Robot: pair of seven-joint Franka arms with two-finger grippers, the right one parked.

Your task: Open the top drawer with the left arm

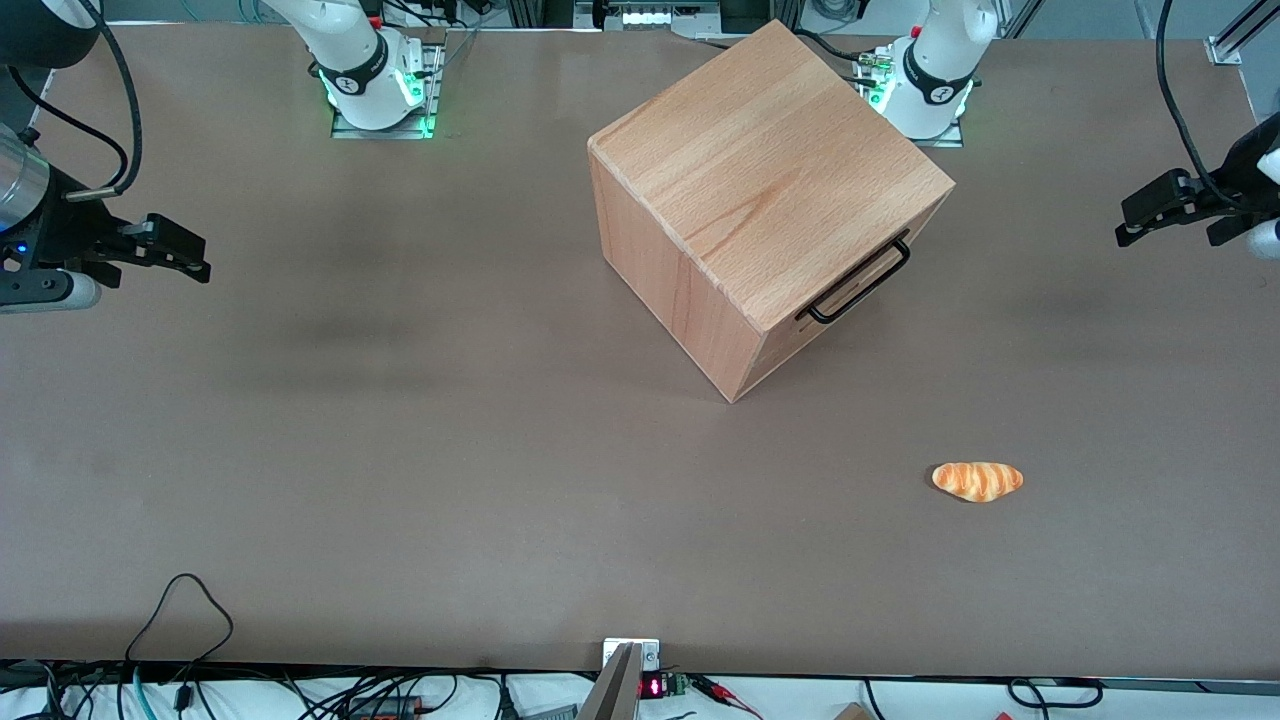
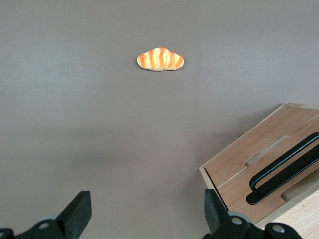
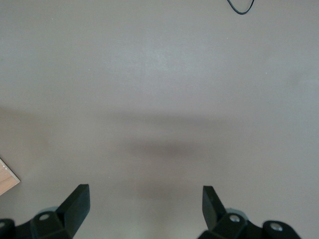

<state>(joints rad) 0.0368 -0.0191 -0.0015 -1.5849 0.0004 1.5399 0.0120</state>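
Sitting near the table's (image 1: 300,450) edge farthest from the front camera, about midway along it: cabinet (image 1: 760,190), turned corner-on. Showing on the face angled toward the working arm's end: top drawer (image 1: 850,285), closed flush, black bar handle (image 1: 860,282) running along it. Lying on bare table nearer the front camera than the cabinet, toward the working arm's end: croissant (image 1: 978,480). Hovering at the working arm's table edge, well apart from the handle: left arm (image 1: 1255,170), gripper (image 1: 1165,215) holding nothing, fingers (image 2: 79,211) spread wide apart.
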